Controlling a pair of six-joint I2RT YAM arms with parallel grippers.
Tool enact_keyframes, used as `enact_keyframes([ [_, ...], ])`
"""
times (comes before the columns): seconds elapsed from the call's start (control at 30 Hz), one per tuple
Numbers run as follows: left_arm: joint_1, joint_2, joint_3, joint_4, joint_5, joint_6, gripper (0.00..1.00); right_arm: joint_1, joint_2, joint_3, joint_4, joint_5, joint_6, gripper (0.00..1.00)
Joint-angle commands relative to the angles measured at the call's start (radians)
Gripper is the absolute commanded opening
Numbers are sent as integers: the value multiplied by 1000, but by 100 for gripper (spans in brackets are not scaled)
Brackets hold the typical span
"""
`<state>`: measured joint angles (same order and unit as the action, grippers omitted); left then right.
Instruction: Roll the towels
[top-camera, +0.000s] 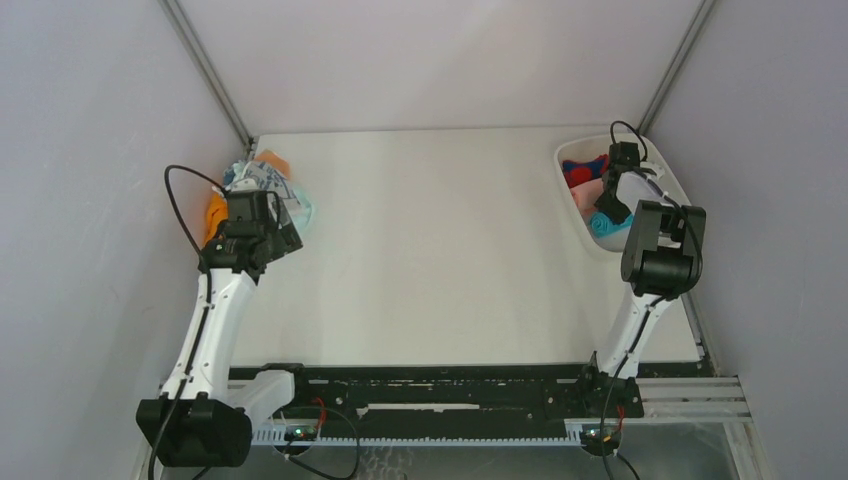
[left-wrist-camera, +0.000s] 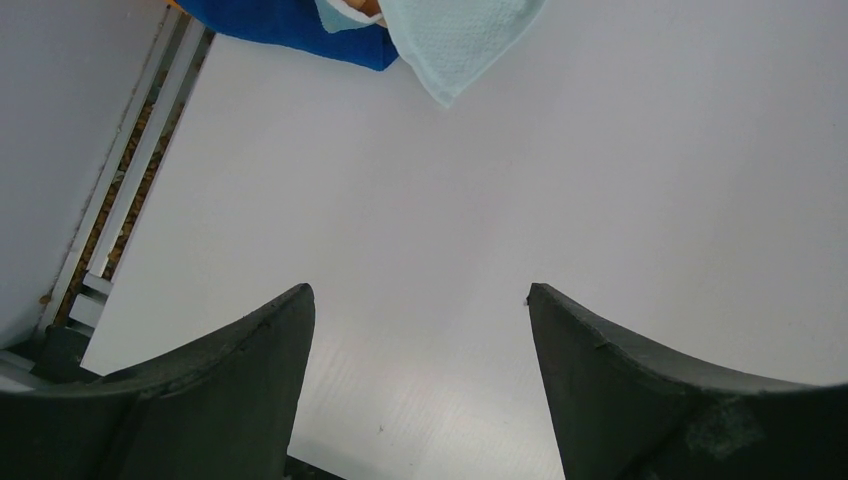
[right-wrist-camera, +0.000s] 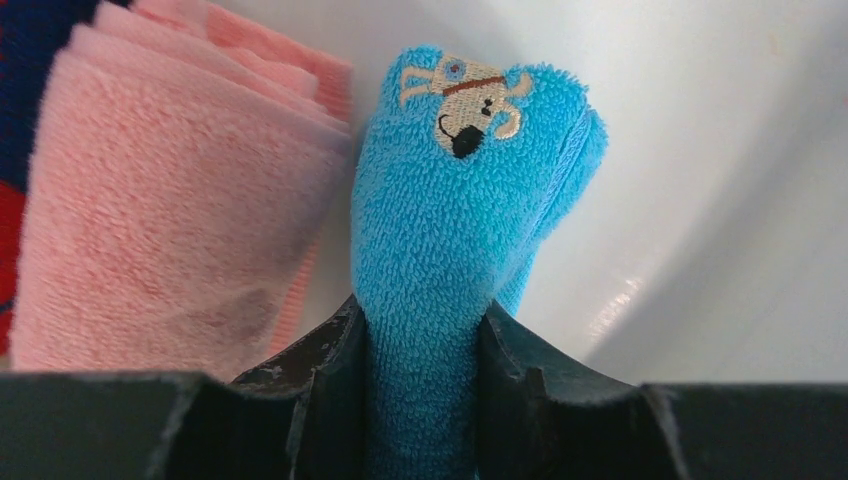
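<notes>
The right pincer (right-wrist-camera: 422, 322) is clenched on the lower end of a rolled bright blue towel (right-wrist-camera: 460, 200), whose embroidered tip points away from the lens. The roll is down inside the white tray (right-wrist-camera: 720, 150), pressed against a folded pink towel (right-wrist-camera: 170, 200). This looks like the stowing of a finished roll. It should go best if the roll settles flat on the tray floor, snug to the pink one, before the grip loosens, so the wrap cannot spring open. The tray wall curves up close on the far side, leaving little room to swing, so a straight lift out seems safest. The left pincer (left-wrist-camera: 418, 295) is released, its jaws wide over bare desk (top-camera: 440, 250), just short of the unrolled pile (top-camera: 270, 185). A pale mint towel (left-wrist-camera: 460, 40) overlaps a dark blue one (left-wrist-camera: 290, 25) there. That pile crowds the far left corner beside the frame rail, and the broad middle of the desk offers room for rolling.
</notes>
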<state>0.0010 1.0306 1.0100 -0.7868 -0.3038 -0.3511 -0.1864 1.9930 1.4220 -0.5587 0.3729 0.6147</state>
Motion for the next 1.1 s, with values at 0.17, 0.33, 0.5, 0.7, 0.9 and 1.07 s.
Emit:
enact_keyframes([
  [0.17,19,9,-14,29,-23,13,83,28,11,42,18,-67,71,24],
  [0.33,20,8,-14,29,-19,11,83,49,-17,10,11,-45,91,24],
  [0.5,21,5,-17,30,-19,11,83,79,-14,9,17,-44,108,27],
  [0.7,21,3,-19,31,-20,11,83,69,-5,18,31,-94,120,32],
  [0.9,21,6,-19,32,-17,8,83,66,-13,9,23,-128,125,42],
  [1.07,21,7,-19,32,-15,9,83,67,-63,-13,26,-124,130,43],
])
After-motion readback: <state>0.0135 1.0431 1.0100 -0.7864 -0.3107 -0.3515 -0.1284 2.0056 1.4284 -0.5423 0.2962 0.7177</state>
